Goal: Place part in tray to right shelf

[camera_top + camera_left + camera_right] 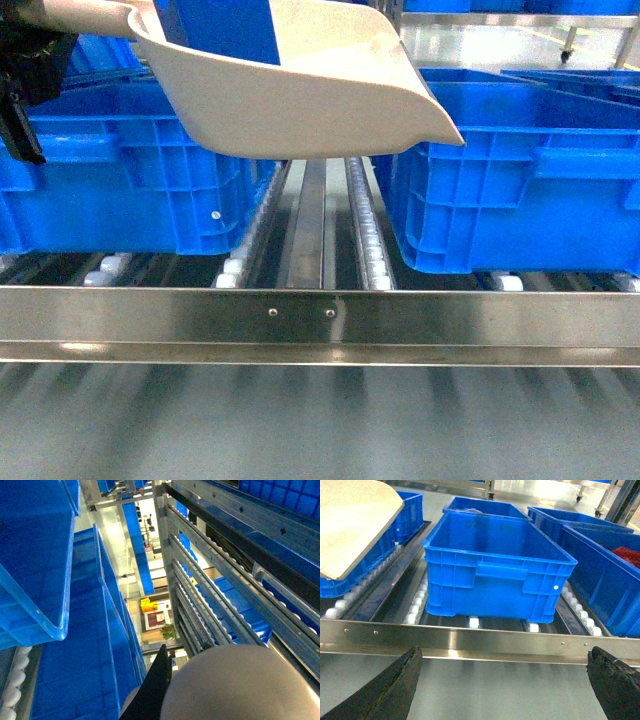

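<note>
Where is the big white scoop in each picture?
Head: scoop at top, spout pointing right, above the gap between crates.
Left wrist: rounded underside at bottom right.
Right wrist: flat pale edge at top left.
Shared landmark: steel front rail.

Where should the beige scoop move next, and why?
Probably shift the beige scoop rightward until its lip is over the right blue crate. Its lip hangs mostly above the rollers between the crates, so anything tipped out would likely miss.
</note>
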`<state>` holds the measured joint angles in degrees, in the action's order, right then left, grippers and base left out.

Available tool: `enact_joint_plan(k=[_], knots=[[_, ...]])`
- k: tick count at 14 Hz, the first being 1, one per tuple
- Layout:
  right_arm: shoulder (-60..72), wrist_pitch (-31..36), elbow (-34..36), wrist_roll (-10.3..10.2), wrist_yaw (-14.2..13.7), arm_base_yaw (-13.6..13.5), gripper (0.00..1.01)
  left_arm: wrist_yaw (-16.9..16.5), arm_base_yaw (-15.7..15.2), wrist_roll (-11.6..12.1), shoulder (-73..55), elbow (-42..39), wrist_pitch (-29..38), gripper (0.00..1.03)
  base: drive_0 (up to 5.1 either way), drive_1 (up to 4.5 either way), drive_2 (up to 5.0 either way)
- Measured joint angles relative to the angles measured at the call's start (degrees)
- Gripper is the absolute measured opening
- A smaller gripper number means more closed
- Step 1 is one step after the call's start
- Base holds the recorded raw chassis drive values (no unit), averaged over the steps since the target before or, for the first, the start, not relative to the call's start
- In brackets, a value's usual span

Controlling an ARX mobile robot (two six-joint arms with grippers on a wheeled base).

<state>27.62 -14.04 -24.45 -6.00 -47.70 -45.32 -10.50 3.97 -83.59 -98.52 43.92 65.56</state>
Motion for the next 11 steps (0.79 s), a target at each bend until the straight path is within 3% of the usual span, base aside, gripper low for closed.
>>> enact_joint_plan(k=[11], knots=[[0.0, 0.0, 0.0, 0.0, 0.0, 0.0, 0.98, 0.0, 0.0, 0.0, 0.0, 0.0, 0.0, 0.14, 0.0, 0.0, 0.0]])
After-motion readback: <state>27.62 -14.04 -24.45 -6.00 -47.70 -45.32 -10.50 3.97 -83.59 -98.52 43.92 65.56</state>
